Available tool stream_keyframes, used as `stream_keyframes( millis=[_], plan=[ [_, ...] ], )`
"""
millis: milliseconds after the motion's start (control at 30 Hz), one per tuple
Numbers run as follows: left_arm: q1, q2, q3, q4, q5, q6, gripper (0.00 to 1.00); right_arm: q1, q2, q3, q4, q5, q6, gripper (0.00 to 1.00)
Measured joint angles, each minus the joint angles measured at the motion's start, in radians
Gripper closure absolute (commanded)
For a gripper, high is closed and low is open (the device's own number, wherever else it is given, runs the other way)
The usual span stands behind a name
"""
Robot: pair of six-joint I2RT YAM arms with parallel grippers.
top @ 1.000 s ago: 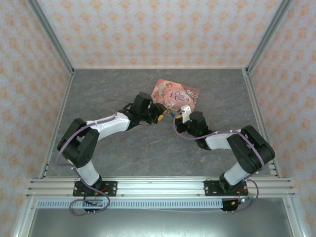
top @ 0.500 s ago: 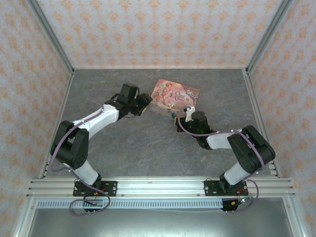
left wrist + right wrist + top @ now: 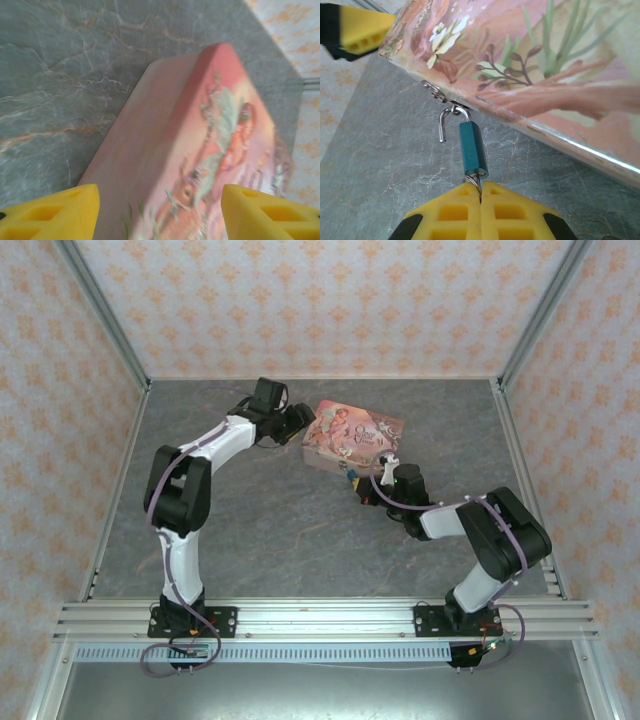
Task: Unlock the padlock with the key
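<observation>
you'll see the padlock [image 3: 473, 152] body as smooth teal metal with a satin sheen. its shackle [image 3: 441, 127] is bright polished steel, and the key [image 3: 473, 181] shows just a thin shiny wire ring. the tin [image 3: 535, 70] is glossy printed metal. the right gripper [image 3: 480, 190] has matt yellow plastic fingers [image 3: 447, 212]. the table [image 3: 380, 165] looks like matt, veined grey stone.

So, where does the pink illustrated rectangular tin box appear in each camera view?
Top external: the pink illustrated rectangular tin box lies beyond centre, between the arms.
Left wrist: the tin runs diagonally through the middle and right.
Right wrist: the tin crosses the top and right, a small teal padlock hanging at its edge.
Shared landmark: the grey marbled tabletop.
</observation>
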State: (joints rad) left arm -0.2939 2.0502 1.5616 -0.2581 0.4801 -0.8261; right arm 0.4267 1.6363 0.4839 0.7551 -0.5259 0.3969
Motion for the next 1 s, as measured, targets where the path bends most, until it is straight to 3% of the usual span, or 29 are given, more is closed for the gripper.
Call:
stream_keyframes(
  millis=[300, 767, 1000],
  plan=[
    [0.001, 0.032, -0.046, 0.063, 0.038, 0.024, 0.42, -0.052, 0.056, 0.0, 0.063, -0.075, 0.076, 1.0],
    [-0.003, -0.185, -0.398, 0.224, 0.032, -0.014, 0.42, -0.085, 0.103, 0.002, 0.089, -0.142, 0.101, 1.0],
    [-0.041, -0.257, -0.497, 0.264, 0.006, -0.066, 0.42, -0.107, 0.108, 0.002, 0.077, -0.153, 0.101, 0.91]
  ],
)
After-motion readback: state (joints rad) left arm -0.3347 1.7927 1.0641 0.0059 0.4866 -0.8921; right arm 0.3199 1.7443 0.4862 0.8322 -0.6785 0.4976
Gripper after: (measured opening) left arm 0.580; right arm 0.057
